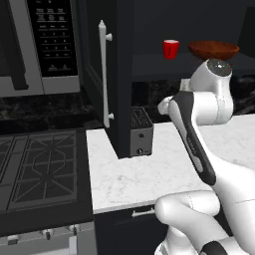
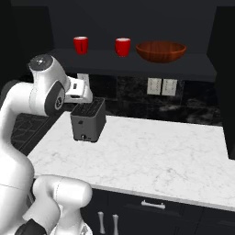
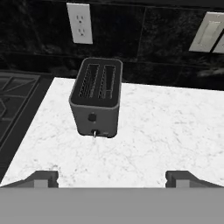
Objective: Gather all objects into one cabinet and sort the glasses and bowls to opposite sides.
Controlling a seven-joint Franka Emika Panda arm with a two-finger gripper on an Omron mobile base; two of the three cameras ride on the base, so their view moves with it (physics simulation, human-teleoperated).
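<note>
Claw (image 3: 112, 177) spread wide and empty, aimed down at the toaster (image 3: 97, 97) on the surface (image 2: 151, 151) — the two cups (image 2: 81, 44) (image 2: 122, 47) and bowl (image 2: 160, 51) sit above it on the cabinet shelf (image 2: 137, 62), bowl toward the right end.

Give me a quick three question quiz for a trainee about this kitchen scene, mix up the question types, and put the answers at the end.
1. True or false: the wide reddish-brown wooden bowl sits on the white marble counter.
2. How many small red cylindrical cups stand on the dark cabinet shelf in the right base view?
3. The dark two-slot toaster stands nearest: A) the stove side of the counter, B) the counter's middle, C) the shelf.

Key: 1 false, it is on the shelf. 2 two. 3 A. The hand is open, holding nothing.
</note>
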